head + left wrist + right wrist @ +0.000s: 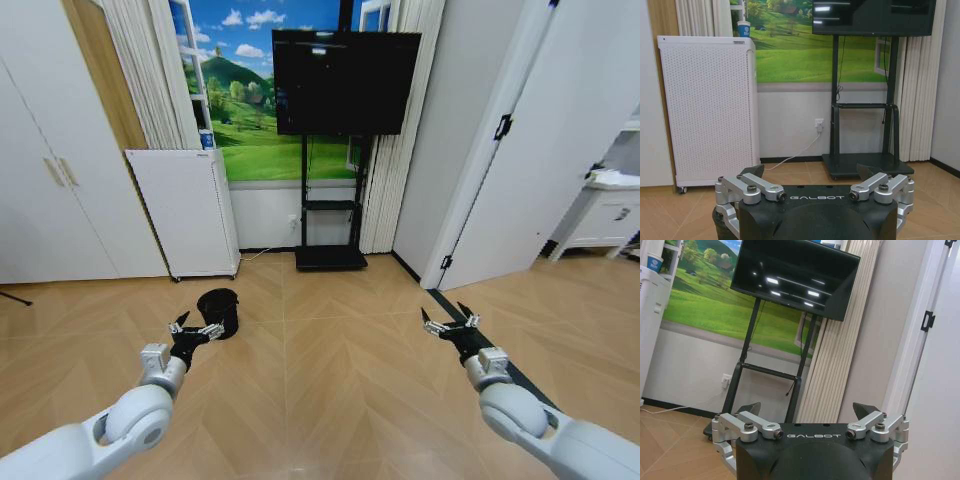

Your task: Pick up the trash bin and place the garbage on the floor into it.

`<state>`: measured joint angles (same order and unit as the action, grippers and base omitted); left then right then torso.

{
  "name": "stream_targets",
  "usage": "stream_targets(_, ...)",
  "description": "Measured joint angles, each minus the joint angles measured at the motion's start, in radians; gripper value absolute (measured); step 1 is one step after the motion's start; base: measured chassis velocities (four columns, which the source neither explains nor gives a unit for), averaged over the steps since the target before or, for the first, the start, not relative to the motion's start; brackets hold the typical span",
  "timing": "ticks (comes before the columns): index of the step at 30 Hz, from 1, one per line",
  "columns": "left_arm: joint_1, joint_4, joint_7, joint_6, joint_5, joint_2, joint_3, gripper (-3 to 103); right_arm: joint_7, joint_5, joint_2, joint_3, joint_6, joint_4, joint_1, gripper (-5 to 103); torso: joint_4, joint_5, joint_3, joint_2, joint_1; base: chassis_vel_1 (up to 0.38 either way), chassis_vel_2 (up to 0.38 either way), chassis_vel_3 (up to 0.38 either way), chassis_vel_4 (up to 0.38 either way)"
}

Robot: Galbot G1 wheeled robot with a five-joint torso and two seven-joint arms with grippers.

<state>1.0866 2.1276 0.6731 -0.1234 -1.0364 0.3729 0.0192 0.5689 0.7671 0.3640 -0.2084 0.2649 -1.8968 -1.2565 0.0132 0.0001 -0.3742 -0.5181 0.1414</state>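
Note:
The trash bin, small, black and round, stands upright on the wooden floor left of centre in the head view. My left gripper hangs open just in front of the bin and slightly to its left, with nothing between its fingers; in the left wrist view the left gripper has its jaws spread wide. My right gripper is held out open over bare floor on the right, far from the bin. The right wrist view shows the right gripper open and empty too. The garbage is out of view.
A white perforated appliance stands against the wall behind the bin, a paper cup on top. A TV on a black stand sits at the back centre. A white door lies to the right and cupboards to the left.

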Motion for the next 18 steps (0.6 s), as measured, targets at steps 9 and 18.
stream_targets(9, 0.004, 0.003, 0.024, 0.005, 0.014, 0.011, -0.007, 100, -0.029, -0.001, -0.001, 0.0, 0.028, 0.001, -0.012, 100, 0.0001, 0.0, 0.0, 0.0, 0.0, 0.0, 0.0, 0.0, 0.0)
stream_targets(18, 0.004, 0.003, 0.025, 0.006, 0.015, 0.011, -0.008, 100, -0.029, -0.003, -0.001, 0.0, 0.028, 0.002, -0.012, 100, 0.0001, -0.0001, 0.0, 0.0, 0.0, 0.0, 0.0, 0.0, 0.0)
